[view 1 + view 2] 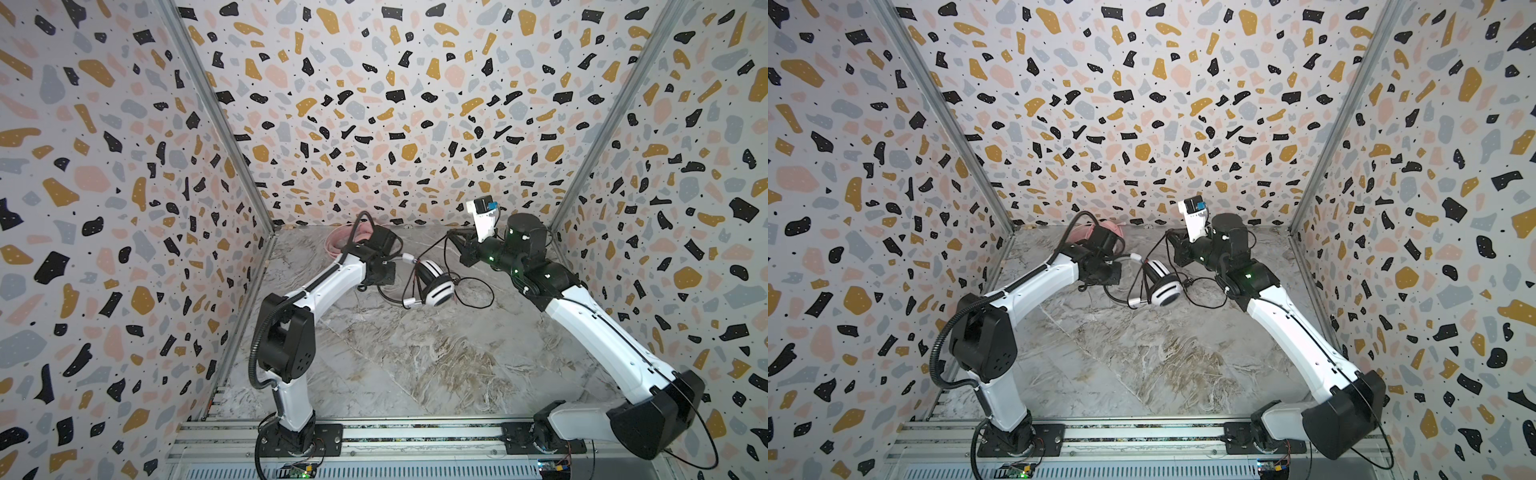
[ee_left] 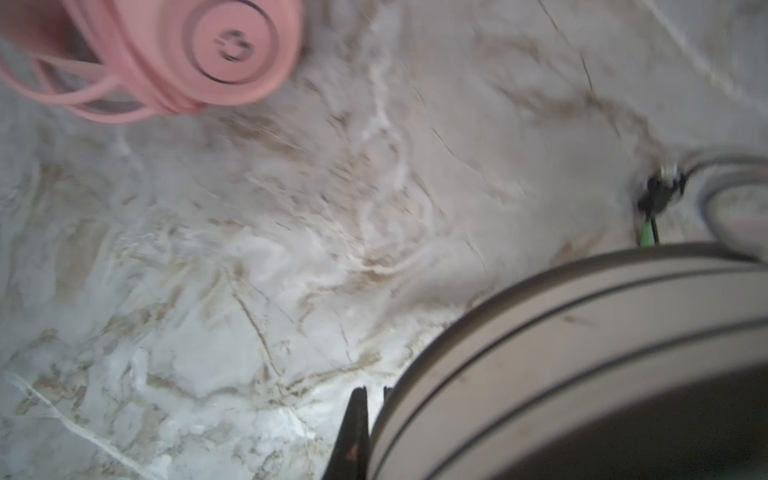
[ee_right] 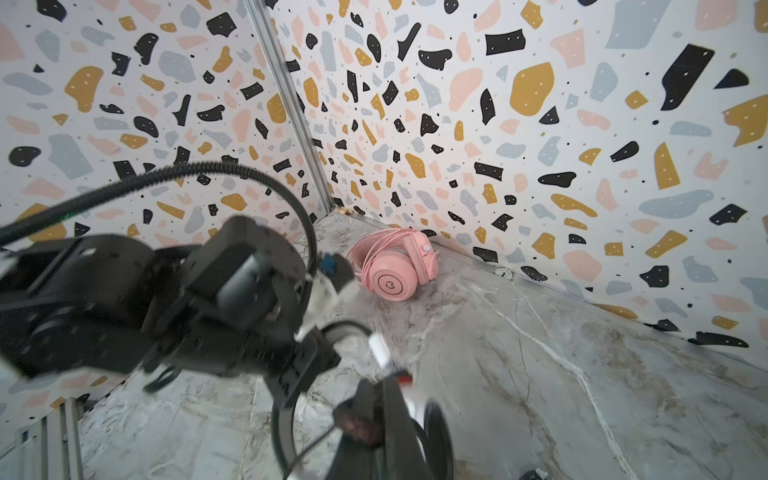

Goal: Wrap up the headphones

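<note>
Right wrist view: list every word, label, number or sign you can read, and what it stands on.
Pink headset, ear cup: round emblem, a symbol without letters.
Small round sticker at the wall's foot: too small to read.
No readable words or numbers elsewhere.

High twin top views over the marble table (image 1: pixel 415 365); close wrist views, pink headset (image 3: pixel 392 276) in both

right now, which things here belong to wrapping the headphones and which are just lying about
Part of the job:
- white striped headset
- its black cord, hanging loose
- pink headset, with its pink cord looped round it

Just there:
- marble table
- speckled walls
- front rail
</note>
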Controlling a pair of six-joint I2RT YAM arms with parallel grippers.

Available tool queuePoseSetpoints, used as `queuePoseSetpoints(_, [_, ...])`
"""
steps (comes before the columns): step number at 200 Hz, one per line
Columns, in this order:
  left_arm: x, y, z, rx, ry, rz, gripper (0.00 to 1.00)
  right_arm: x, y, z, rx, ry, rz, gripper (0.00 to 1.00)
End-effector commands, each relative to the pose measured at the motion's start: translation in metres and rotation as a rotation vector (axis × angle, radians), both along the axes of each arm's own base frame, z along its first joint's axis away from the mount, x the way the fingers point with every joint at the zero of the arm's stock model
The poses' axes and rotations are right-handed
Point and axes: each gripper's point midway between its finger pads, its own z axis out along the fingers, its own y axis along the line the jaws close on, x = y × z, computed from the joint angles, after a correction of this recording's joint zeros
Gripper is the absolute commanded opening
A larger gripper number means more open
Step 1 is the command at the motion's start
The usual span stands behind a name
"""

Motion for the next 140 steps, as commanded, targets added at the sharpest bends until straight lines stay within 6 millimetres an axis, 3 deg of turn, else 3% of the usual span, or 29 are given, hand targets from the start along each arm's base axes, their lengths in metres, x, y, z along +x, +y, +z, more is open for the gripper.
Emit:
queuePoseSetpoints(1, [0.027,0.015,0.061,-0.209,-0.216,0.184,0.00,-0.024,-0.004,0.032,0.112,-0.066,0.026,0.00])
queuePoseSetpoints(29, [0.030,0.037,0.106,-0.327,-0.392,0.325,0.00,-0.043,0.008,0.002,0.113,0.010,0.075,0.00])
queuePoseSetpoints(65, [0.024,0.060,0.144,-0.356,-0.541,0.429,0.00,-0.060,0.030,-0.025,0.094,0.075,0.143,0.00])
queuePoseSetpoints(95, [0.023,0.077,0.151,-0.160,-0.539,0.406,0.00,-0.046,0.014,-0.021,-0.004,0.008,0.020,0.00])
queuePoseSetpoints(119, [0.014,0.092,0.157,-0.049,-0.563,0.401,0.00,-0.025,-0.008,-0.004,-0.078,-0.066,-0.104,0.00])
queuePoseSetpoints(140, [0.003,0.110,0.166,0.022,-0.608,0.436,0.00,-0.019,-0.015,0.011,-0.059,-0.097,-0.123,0.00])
